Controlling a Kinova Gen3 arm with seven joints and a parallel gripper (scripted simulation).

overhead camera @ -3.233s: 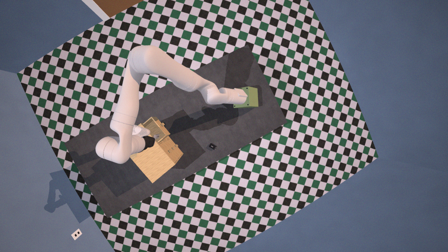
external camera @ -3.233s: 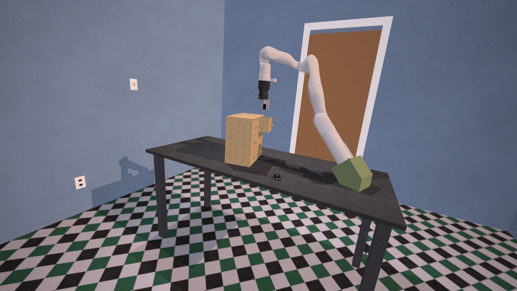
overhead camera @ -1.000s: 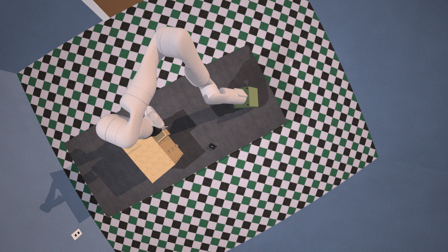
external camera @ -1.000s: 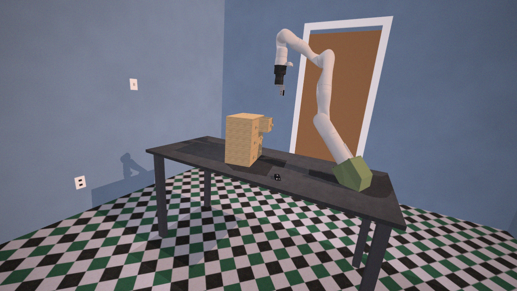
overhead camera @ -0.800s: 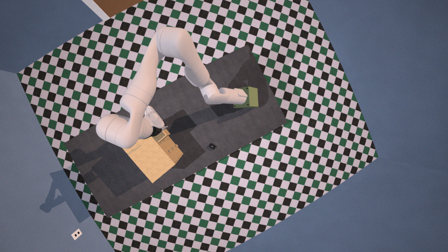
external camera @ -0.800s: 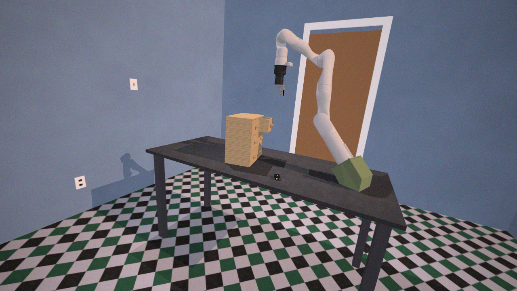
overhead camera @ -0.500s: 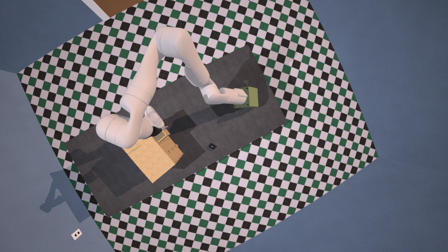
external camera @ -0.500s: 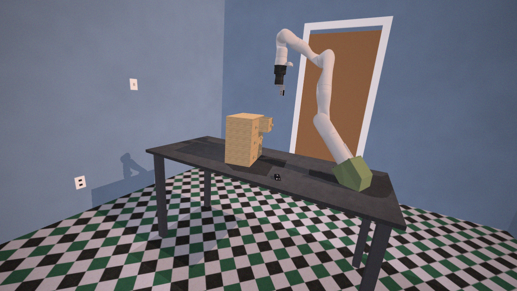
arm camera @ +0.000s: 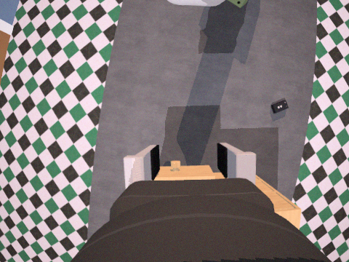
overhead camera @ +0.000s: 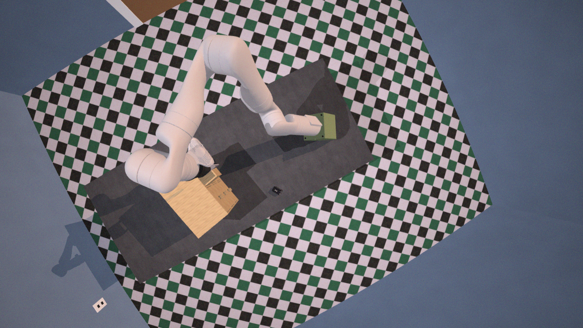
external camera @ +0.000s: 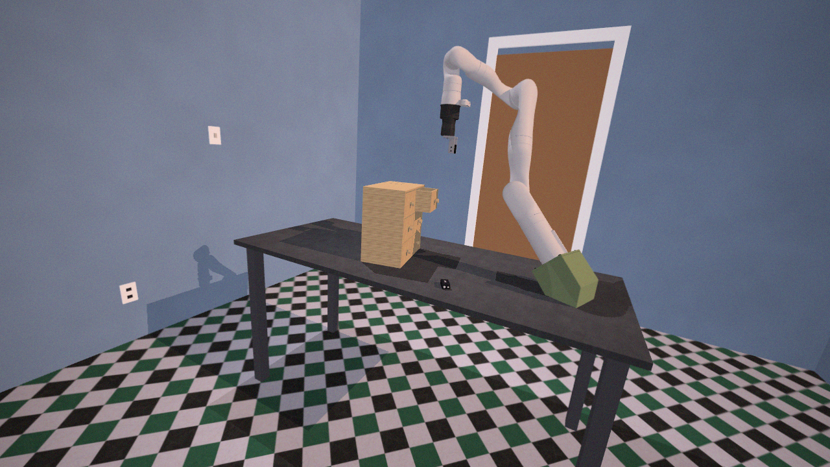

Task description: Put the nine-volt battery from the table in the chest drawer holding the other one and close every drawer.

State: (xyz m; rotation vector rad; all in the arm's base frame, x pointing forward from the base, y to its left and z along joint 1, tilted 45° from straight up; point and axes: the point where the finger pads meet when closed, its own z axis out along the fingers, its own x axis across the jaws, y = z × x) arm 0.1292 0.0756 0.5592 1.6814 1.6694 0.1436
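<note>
The nine-volt battery (overhead camera: 277,190) (external camera: 445,283) (arm camera: 280,106) lies on the dark table (overhead camera: 309,171) (external camera: 493,301) (arm camera: 145,73), out in front of the chest and near a long edge. The light wooden chest (overhead camera: 197,206) (external camera: 386,226) (arm camera: 289,215) stands upright. One top drawer (overhead camera: 210,176) (external camera: 429,200) (arm camera: 189,172) sticks out and looks level; its contents cannot be made out. The other visible drawers look pushed in. My gripper (overhead camera: 215,165) (external camera: 452,146) (arm camera: 188,156) is open and empty, pointing down, high above the pulled-out drawer's area.
The green mounting block (overhead camera: 329,126) (external camera: 571,281) (arm camera: 238,3) of the arm stands at the other end of the table. Small knobs stick out from the chest's front. The arm arches high over the table and hides part of the chest's top in the top view.
</note>
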